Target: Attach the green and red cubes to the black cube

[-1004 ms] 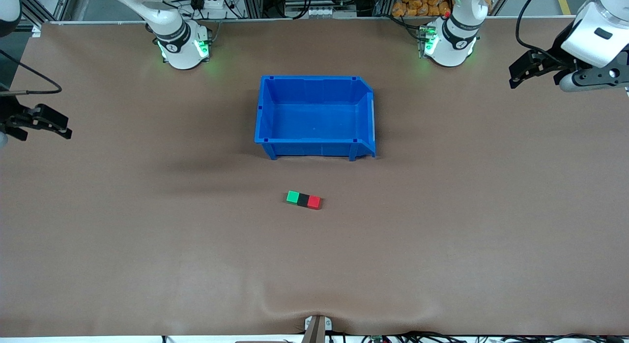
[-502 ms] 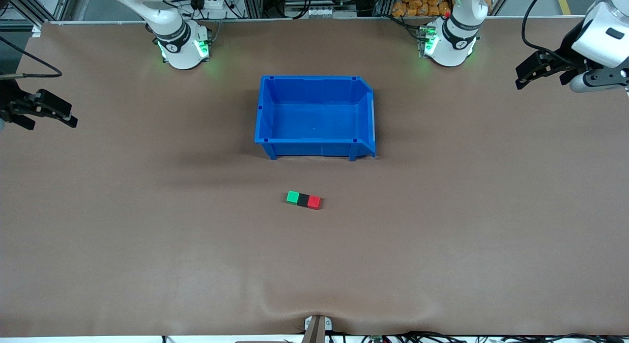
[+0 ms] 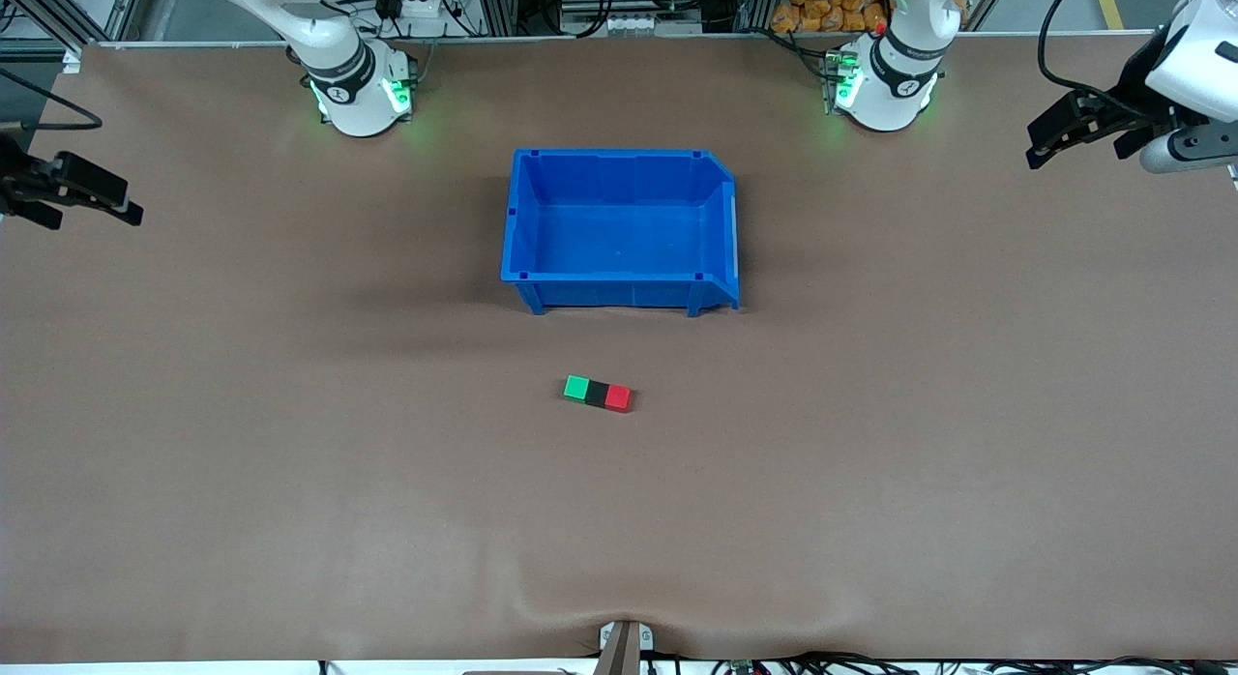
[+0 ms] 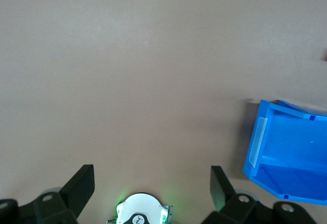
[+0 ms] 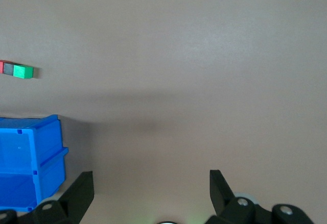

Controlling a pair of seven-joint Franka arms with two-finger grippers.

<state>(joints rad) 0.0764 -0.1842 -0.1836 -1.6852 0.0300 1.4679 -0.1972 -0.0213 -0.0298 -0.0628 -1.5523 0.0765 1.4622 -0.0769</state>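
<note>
A green cube (image 3: 576, 388), a black cube (image 3: 597, 394) and a red cube (image 3: 619, 397) lie joined in one row on the brown table, the black one in the middle, nearer the front camera than the blue bin. The row shows in the right wrist view, green cube (image 5: 23, 71), black cube (image 5: 8, 69). My left gripper (image 3: 1039, 150) is open and empty, raised at the left arm's end of the table. My right gripper (image 3: 121, 207) is open and empty, raised at the right arm's end. In each wrist view the jaws, left (image 4: 152, 180) and right (image 5: 152, 184), stand wide apart.
An empty blue bin (image 3: 619, 232) stands mid-table between the cube row and the arm bases; it shows in the left wrist view (image 4: 286, 152) and the right wrist view (image 5: 30, 163). The left arm's base (image 4: 141, 209) shows between the left fingers. A bracket (image 3: 624, 641) sits at the front edge.
Both grippers have drawn back outward and toward the arm bases, away from the middle. The cube row has not moved.
</note>
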